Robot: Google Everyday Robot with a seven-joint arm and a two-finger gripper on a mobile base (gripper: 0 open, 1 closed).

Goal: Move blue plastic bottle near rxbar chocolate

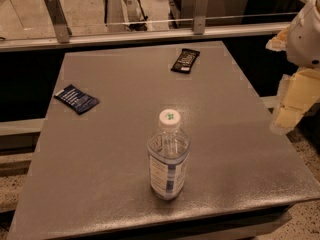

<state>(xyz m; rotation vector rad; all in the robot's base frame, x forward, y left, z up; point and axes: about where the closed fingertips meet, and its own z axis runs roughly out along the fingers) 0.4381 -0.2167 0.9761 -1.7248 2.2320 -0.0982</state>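
Note:
The blue plastic bottle [168, 156] stands upright near the front middle of the grey table [120, 149]. It is clear, with a white cap bearing a green mark and a white-and-blue label. The rxbar chocolate [185, 60], a flat black wrapper with pale lettering, lies at the far side of the table, right of centre. The gripper [289, 115] hangs at the right edge of the view, beside the table's right side, well apart from the bottle and the bar. It holds nothing that I can see.
A dark blue flat packet [76, 98] with white text lines lies at the table's left side. A metal rail with glass panels [150, 31] runs behind the table. The table's right edge lies just below the arm.

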